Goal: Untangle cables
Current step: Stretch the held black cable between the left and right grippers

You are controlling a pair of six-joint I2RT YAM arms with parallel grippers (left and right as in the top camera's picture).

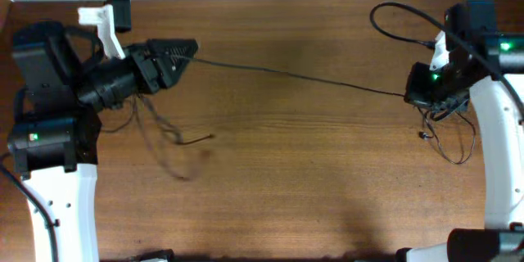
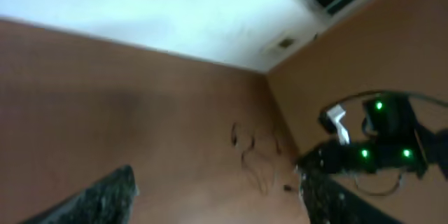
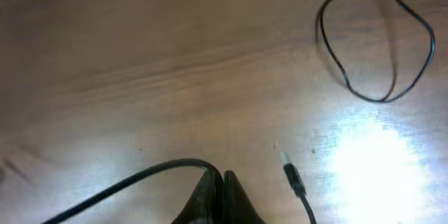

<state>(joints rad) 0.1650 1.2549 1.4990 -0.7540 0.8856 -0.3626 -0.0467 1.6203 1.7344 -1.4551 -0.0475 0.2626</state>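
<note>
A single thin black cable (image 1: 303, 75) runs taut across the wooden worktop (image 1: 311, 172), from the left gripper (image 1: 187, 53) at the far left to the right gripper (image 1: 412, 94) at the far right, sloping slightly nearer the front edge as it goes right. In the right wrist view the right gripper (image 3: 215, 178) has its jaws pressed together on this cable (image 3: 140, 176), which curves out to the left of the fingers well above the worktop. Beside those fingers lies a small plug end (image 3: 294, 180) with a pale tip, apart from them, and further off a loose cable loop (image 3: 381, 100) rests flat on the wood. From overhead the same loose cables (image 1: 453, 135) sprawl in small loops just below the right gripper, close to the right arm. In the left wrist view the left gripper (image 2: 215, 175) has its jaws standing wide apart, one finger low on each side of the frame; that view is blurred and the taut cable does not show between them, so how its end is caught there I cannot tell. A second thin cord (image 1: 168, 135) trails from under the left gripper toward the middle of the worktop; it looks smeared and may be hanging above the wood
</note>
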